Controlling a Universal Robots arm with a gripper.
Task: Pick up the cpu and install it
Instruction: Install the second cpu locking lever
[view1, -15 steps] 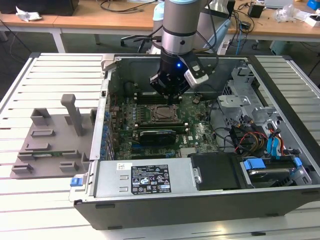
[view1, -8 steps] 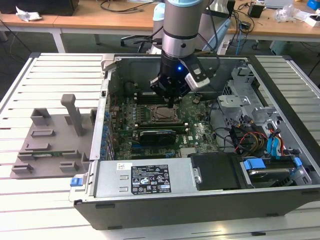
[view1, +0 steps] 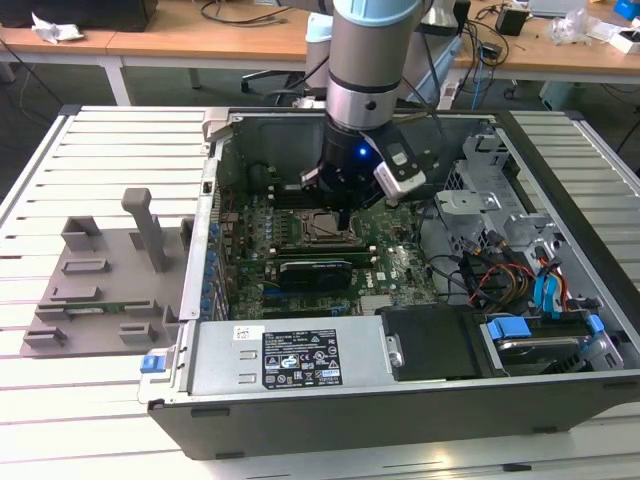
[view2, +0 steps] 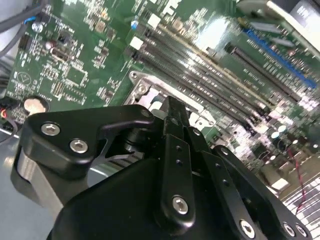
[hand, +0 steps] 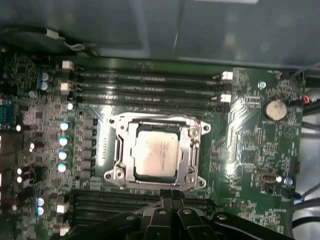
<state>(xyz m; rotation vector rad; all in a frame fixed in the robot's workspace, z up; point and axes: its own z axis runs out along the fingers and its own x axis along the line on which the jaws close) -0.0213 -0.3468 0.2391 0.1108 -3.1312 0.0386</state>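
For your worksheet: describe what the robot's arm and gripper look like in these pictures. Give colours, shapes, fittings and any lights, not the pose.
In the exterior view the arm is a thick grey cylinder ending in a silver metal band. Below it sits a black wrist block with a small blue light and a white box-shaped fitting at its side. In the second wrist view the gripper is matt black, built of rounded linkage bars joined by silver screw heads.

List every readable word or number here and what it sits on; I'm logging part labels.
Nothing can be read with confidence.
Large label on the power supply: print too small.
cpu lid, seated in its socket: marking too faint.
Motherboard lettering: blurred in both wrist views.
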